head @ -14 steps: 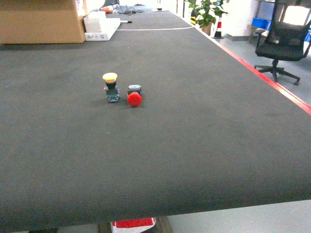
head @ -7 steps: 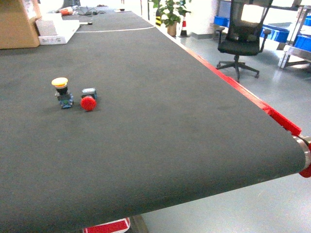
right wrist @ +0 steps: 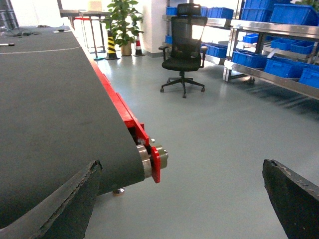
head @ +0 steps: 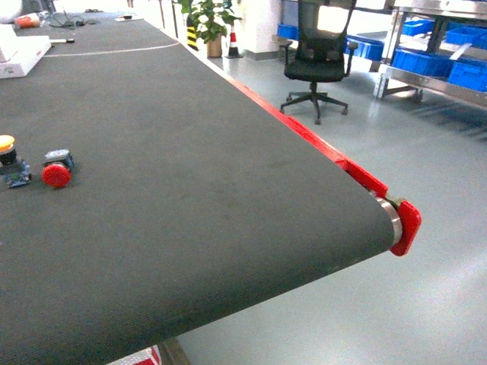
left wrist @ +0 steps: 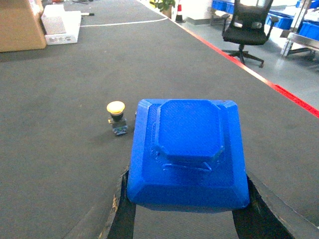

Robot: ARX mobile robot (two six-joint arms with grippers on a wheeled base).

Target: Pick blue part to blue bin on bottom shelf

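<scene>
Fingers [left wrist: 124, 209] of the left gripper [left wrist: 184, 219] clamp the blue part [left wrist: 188, 152] at lower centre, while the right gripper [right wrist: 182, 199] apparently gapes wide.

A red button [head: 56, 176] lies just beside a yellow button [head: 7, 144] at the dark desk's [head: 190, 190] nine o'clock edge; an office chair [head: 318, 57] stands at one o'clock.

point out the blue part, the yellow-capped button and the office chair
blue part [left wrist: 188, 152]: left wrist view, on its raised top face.
yellow-capped button [left wrist: 116, 107]: left wrist view, on the yellow cap.
office chair [right wrist: 182, 39]: right wrist view, on the backrest.
</scene>
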